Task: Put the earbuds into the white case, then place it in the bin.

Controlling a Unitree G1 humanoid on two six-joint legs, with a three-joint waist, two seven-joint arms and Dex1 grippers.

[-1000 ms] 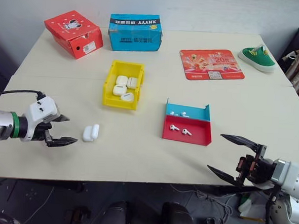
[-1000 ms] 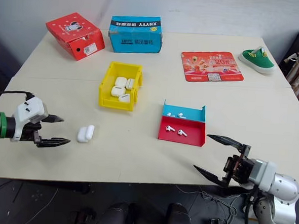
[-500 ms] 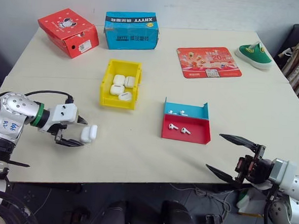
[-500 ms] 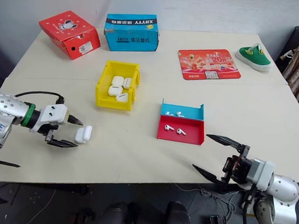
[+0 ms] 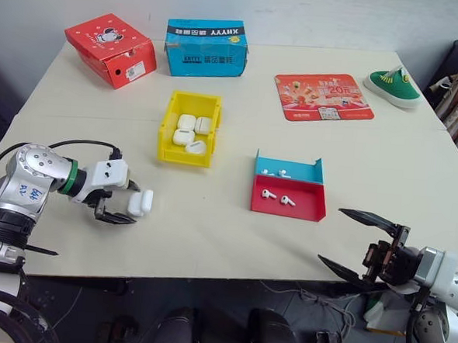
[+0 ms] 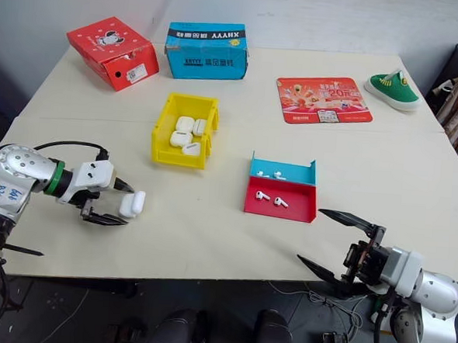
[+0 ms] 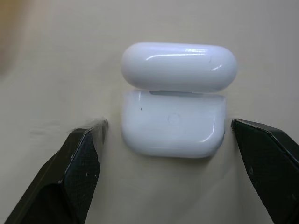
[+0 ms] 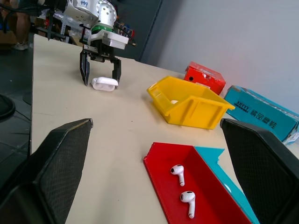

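Observation:
The white case (image 5: pixel 140 203) lies on the table at the front left, its lid flipped back from the body (image 7: pixel 174 122). My left gripper (image 5: pixel 128 203) is open and straddles it, one black finger (image 7: pixel 79 163) on each side, not touching. The earbuds (image 5: pixel 276 196) lie in the red half of a tray; two more lie in its blue half. The yellow bin (image 5: pixel 167 133) stands behind the case and holds several white cases. My right gripper (image 5: pixel 331 235) hangs open and empty at the table's front right edge.
The red-and-blue tray (image 5: pixel 287 210) sits at mid-table. Along the far side are a red box (image 5: pixel 110 48), a blue box (image 5: pixel 205 48), a red printed mat (image 5: pixel 323 96) and a green shoe (image 5: pixel 393 83).
My left gripper has moved to the right and down, from beside the case to astride it. The case, the tray and the right gripper have kept still.

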